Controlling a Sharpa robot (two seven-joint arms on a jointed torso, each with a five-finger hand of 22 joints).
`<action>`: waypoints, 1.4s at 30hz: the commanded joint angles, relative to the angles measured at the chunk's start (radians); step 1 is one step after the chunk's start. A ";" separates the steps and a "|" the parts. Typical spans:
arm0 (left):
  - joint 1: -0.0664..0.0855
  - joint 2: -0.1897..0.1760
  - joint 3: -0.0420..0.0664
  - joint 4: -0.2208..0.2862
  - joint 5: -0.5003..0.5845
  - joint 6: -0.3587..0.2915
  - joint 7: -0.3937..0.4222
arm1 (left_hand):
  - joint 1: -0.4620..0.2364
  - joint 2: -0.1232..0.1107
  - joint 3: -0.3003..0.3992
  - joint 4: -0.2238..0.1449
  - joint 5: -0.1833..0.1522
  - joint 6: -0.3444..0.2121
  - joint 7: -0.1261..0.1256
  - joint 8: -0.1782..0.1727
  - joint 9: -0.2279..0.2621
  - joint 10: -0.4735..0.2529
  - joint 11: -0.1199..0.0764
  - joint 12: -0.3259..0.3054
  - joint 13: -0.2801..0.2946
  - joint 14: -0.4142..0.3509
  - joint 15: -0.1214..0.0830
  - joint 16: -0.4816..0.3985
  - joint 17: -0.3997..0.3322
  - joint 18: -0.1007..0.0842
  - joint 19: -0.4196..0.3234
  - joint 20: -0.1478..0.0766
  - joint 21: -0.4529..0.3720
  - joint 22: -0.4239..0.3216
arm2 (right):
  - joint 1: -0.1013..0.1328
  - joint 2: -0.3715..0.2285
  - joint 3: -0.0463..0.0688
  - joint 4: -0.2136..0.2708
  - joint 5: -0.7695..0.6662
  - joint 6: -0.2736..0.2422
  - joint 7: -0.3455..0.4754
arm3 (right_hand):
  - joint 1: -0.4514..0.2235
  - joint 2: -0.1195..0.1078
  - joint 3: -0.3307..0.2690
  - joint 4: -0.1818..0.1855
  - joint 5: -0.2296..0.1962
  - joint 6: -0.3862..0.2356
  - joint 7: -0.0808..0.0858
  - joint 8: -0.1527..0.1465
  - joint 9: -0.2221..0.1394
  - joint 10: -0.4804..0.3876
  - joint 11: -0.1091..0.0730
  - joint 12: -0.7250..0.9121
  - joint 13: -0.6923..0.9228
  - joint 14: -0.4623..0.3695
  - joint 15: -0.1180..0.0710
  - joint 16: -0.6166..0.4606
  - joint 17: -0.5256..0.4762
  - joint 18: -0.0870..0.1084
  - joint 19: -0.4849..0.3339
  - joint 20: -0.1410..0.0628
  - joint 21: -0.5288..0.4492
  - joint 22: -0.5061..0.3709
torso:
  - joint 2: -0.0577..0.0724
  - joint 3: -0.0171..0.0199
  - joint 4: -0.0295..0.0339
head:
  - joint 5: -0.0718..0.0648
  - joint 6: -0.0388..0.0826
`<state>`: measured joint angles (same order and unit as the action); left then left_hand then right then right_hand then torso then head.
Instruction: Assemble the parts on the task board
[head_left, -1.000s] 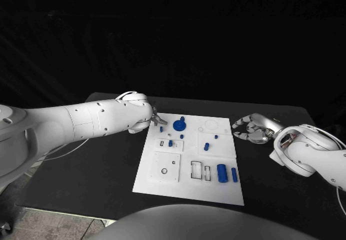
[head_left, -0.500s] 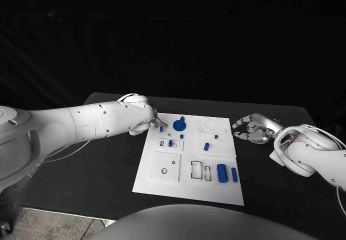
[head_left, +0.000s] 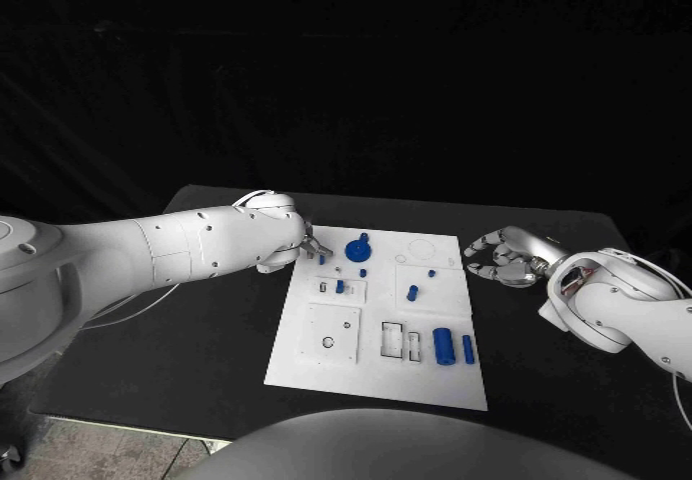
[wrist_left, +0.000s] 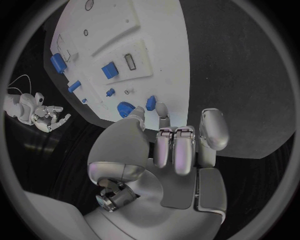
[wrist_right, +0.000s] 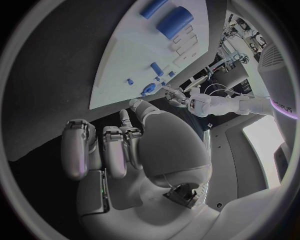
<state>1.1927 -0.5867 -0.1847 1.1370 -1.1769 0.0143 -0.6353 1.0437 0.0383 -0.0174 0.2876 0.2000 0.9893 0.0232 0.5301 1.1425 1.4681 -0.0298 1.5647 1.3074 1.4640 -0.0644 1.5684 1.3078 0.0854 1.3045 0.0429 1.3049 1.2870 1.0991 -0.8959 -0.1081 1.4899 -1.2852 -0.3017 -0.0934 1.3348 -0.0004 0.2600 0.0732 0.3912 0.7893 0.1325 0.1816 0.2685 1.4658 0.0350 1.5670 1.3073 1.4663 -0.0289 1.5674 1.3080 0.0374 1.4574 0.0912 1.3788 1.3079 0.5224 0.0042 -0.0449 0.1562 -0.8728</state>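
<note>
We see a black table (head_left: 202, 330) with the white task board (head_left: 353, 355) lying flat in its middle, between the robot's two hands.

The left hand (head_left: 289, 243) sits at the far left corner of the board. From the left wrist view, its fingers (wrist_left: 176, 150) are curled in side by side, and its fingertips reach toward two small blue parts at the board's edge: a round knob-like part (wrist_left: 125, 108) and a short blue peg (wrist_left: 150, 103) just beside it. We cannot tell whether the fingertips are touching or gripping either piece, so the hand's grasp is unclear.

The right hand (head_left: 505, 257) hovers just off the board's right edge, apart from it. Its fingers (wrist_right: 115, 150) are loosely bent and spread, and they hold nothing.

Further from the left hand, toward the robot's body, the board carries a small blue block (wrist_left: 109, 69) beside a rectangular slot, then a thin blue bar (wrist_left: 74, 86), and at the near right a thick blue cylinder (head_left: 444, 346) with a slimmer blue rod (head_left: 469, 349) just beside it. These two lie closest to the right arm, on the near side of the right hand.
</note>
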 joint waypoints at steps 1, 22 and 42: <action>-0.001 0.004 0.000 0.000 0.000 0.006 0.012 | 0.011 -0.002 -0.004 0.000 0.006 -0.007 -0.001 -0.004 0.002 0.103 -0.003 0.006 0.263 0.107 -0.005 0.002 0.263 0.006 -0.006 0.001 -0.004 -0.001 | 0.000 0.001 0.000 0.001 -0.002 0.008 -0.001 | 0.008 0.002 0.007 -0.001 0.005 0.004 0.002 -0.003 -0.002 0.105 0.006 0.004 0.263 0.105 0.009 0.003 0.263 0.015 -0.007 -0.002 -0.007 0.193 | 0.000 0.0002 -0.0003 | 0.001 0.000; -0.003 0.011 0.000 -0.020 0.009 0.015 0.033 | 0.037 0.014 -0.016 0.001 0.060 -0.027 0.007 -0.039 -0.009 0.103 0.004 0.006 0.263 0.107 0.001 0.002 0.263 0.012 -0.028 0.006 -0.031 -0.015 | 0.000 0.003 0.000 -0.001 -0.001 0.009 -0.003 | 0.008 0.002 0.008 -0.001 0.007 0.005 0.002 -0.003 -0.002 0.105 0.006 0.004 0.263 0.105 0.009 0.003 0.263 0.016 -0.007 -0.002 -0.008 0.193 | 0.000 -0.0001 -0.0011 | -0.001 0.000; -0.010 0.023 0.000 -0.036 0.018 0.021 0.043 | 0.046 0.018 -0.023 0.001 0.068 -0.035 0.013 -0.069 -0.026 0.103 0.009 0.006 0.263 0.107 0.005 0.002 0.263 0.014 -0.037 0.010 -0.043 -0.019 | -0.001 0.005 0.000 -0.007 0.000 0.009 -0.001 | 0.008 0.001 0.009 -0.002 0.008 0.005 0.002 -0.003 -0.002 0.105 0.006 0.004 0.263 0.105 0.009 0.003 0.263 0.016 -0.008 -0.002 -0.008 0.192 | 0.000 -0.0002 -0.0005 | -0.002 0.000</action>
<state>1.1840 -0.5665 -0.1848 1.1018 -1.1649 0.0187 -0.6043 1.0788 0.0578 -0.0341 0.2877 0.2615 0.9626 0.0353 0.4641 1.1178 1.4645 -0.0263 1.5647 1.3073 1.4640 -0.0644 1.5684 1.3074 0.0853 1.2723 0.0535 1.2647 1.2690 1.0990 -0.8913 -0.1081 1.4830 -1.2829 -0.3017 -0.0947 1.3347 -0.0004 0.2627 0.0705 0.3972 0.7893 0.1325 0.1816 0.2677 1.4658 0.0350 1.5670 1.3073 1.4663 -0.0289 1.5674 1.3074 0.0375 1.4574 0.0912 1.3747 1.3074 0.5222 0.0044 -0.0452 0.1533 -0.8728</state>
